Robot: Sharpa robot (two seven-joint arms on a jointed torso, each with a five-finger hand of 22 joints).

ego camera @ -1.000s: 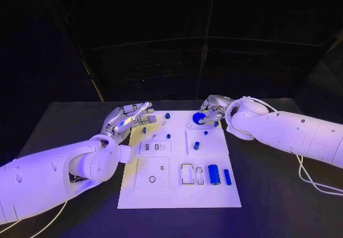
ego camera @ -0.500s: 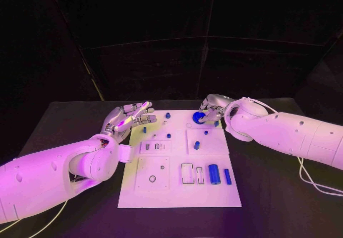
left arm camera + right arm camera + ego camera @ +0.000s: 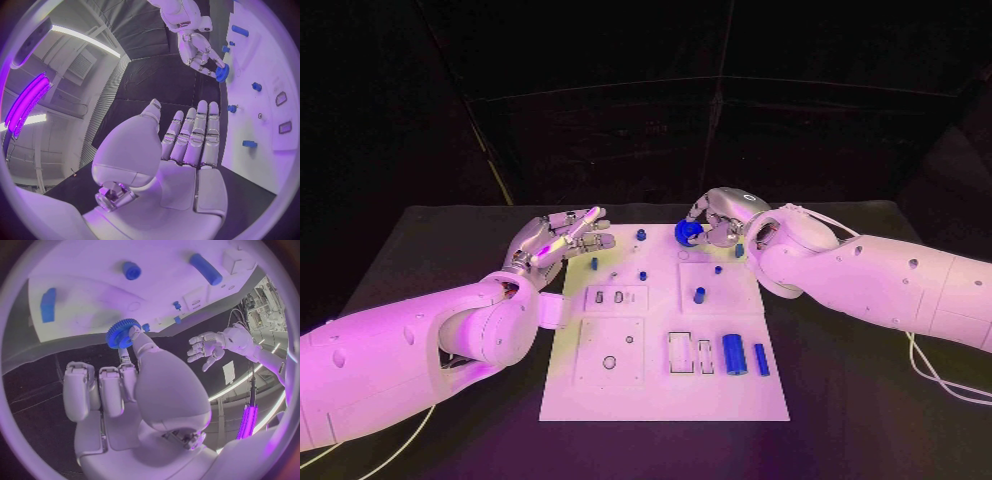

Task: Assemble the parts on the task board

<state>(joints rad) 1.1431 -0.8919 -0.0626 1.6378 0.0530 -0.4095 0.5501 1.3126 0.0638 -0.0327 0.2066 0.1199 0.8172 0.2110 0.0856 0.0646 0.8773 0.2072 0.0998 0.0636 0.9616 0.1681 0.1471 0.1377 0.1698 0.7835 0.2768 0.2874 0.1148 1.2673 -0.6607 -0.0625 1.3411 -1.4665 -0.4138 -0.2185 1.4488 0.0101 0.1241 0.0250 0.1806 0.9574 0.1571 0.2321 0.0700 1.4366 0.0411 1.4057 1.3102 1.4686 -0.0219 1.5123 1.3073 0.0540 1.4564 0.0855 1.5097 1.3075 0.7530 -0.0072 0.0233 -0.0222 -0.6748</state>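
Now blue gear [image 3: 685, 232] in right hand [image 3: 715, 222]

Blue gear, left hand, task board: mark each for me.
blue gear [image 3: 122, 333], right wrist view, its toothed face.
left hand [image 3: 568, 235], head view, middle of the hand.
task board [image 3: 661, 395], head view, bare near end.

White rectangular task board [image 3: 661, 390] lying flat on the black tabletop [image 3: 430, 250], dotted with small blue parts. A blue toothed gear [image 3: 687, 233] is pinched in the right robot hand [image 3: 714, 222] above its far edge.
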